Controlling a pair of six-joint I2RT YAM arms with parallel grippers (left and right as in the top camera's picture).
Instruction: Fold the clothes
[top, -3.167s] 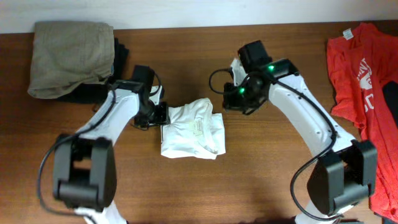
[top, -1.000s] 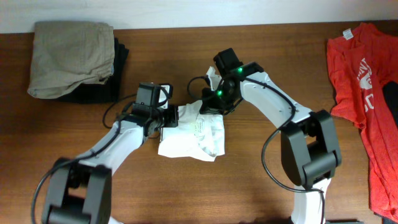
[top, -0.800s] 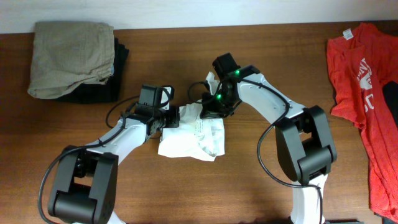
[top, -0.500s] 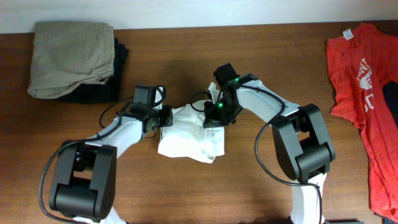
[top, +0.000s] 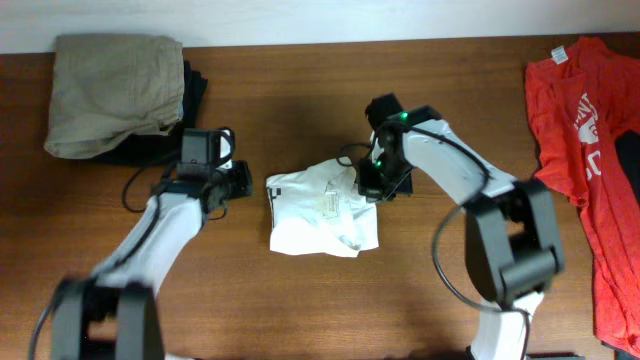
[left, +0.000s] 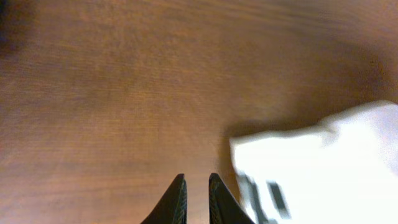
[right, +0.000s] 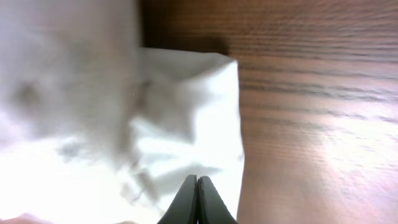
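Observation:
The clothes, a white T-shirt, lie folded in a rough square at the table's middle, a small print showing on top. My left gripper is to the left of the shirt and apart from it. In the left wrist view that gripper stands slightly open over bare wood, with the shirt's corner to its right. My right gripper is at the shirt's upper right edge. Its wrist view shows the gripper shut, with the tips low over the white cloth. No cloth shows between them.
A khaki garment lies on a black one at the back left. A red T-shirt with white print is spread along the right edge. Bare wood surrounds the white shirt.
My left gripper has let go of the shirt's left edge, begun to reopen and drawn back to the left. The right gripper and the shirt have shifted slightly right.

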